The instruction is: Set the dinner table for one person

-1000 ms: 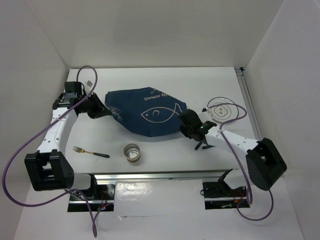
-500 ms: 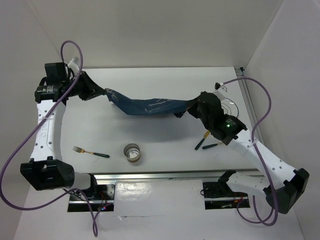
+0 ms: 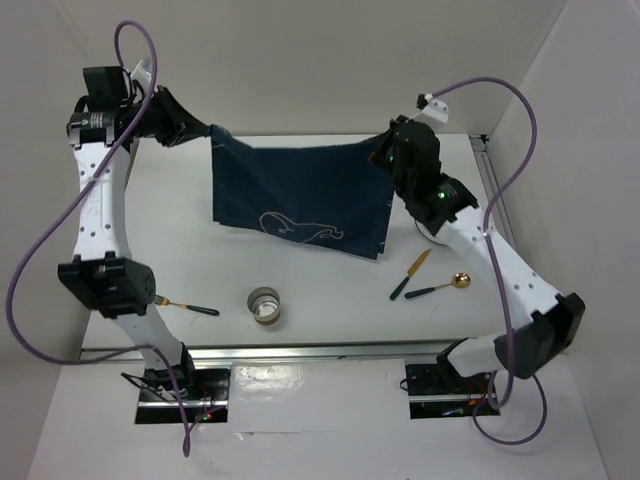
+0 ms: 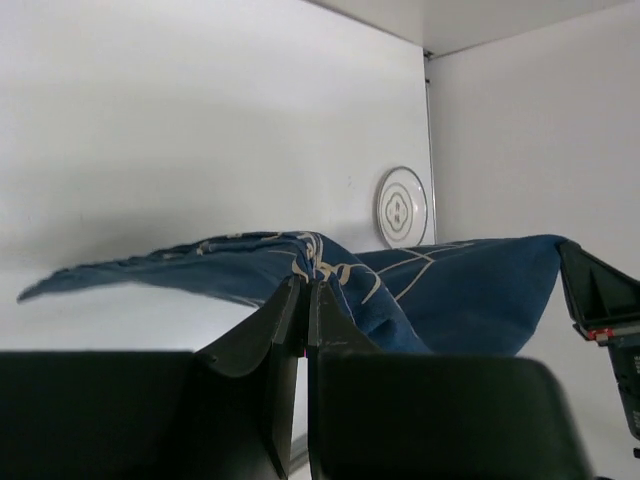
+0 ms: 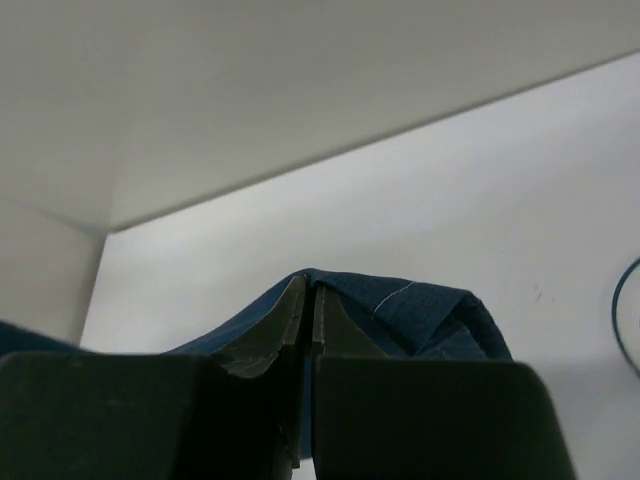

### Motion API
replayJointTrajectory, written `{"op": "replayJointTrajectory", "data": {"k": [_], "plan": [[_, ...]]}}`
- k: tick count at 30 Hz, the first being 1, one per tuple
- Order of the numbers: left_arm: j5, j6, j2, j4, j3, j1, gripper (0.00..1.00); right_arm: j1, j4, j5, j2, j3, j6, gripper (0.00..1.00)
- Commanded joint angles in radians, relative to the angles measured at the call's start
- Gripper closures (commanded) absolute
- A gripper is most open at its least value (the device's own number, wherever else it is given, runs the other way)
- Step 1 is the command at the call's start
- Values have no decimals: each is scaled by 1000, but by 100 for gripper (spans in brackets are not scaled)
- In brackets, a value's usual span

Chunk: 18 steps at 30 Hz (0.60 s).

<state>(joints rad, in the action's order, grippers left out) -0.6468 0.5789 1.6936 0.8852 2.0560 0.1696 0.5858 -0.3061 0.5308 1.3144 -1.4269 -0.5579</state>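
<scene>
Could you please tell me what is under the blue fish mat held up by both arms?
Below the hanging mat, only bare white dinner table shows. The tabletop directly behind the cloth is covered in the top view, so anything there cannot be seen.

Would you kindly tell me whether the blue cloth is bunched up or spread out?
Spread out: the cloth hangs as a sheet, its top corners pinched by the left gripper and right gripper.

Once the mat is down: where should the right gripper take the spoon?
Grip the spoon by its dark handle, close to the gold bowl, with the right gripper coming straight down and closing across it. It lies flat on the dinner table, and its handle tip nearly meets that of the knife, so the bowl end likely gives more room.
</scene>
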Motion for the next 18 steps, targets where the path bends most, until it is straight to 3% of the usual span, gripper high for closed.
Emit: {"op": "replayJointTrajectory", "data": {"k": [1, 7, 12, 17, 18], "plan": [[-74, -8, 124, 9, 189, -7, 100, -133, 163, -99, 97, -121, 133, 100], [-145, 62, 236, -113, 265, -7, 100, -248, 190, -248, 264, -289, 124, 100], [-154, 62, 223, -157, 244, 5, 100, -291, 222, -305, 253, -265, 99, 100], [-143, 19, 66, -262, -115, 16, 100, -291, 274, -360, 151, -34, 41, 100], [-133, 19, 4, -297, -254, 25, 100, -291, 283, -379, 116, 64, 32, 100]]}}
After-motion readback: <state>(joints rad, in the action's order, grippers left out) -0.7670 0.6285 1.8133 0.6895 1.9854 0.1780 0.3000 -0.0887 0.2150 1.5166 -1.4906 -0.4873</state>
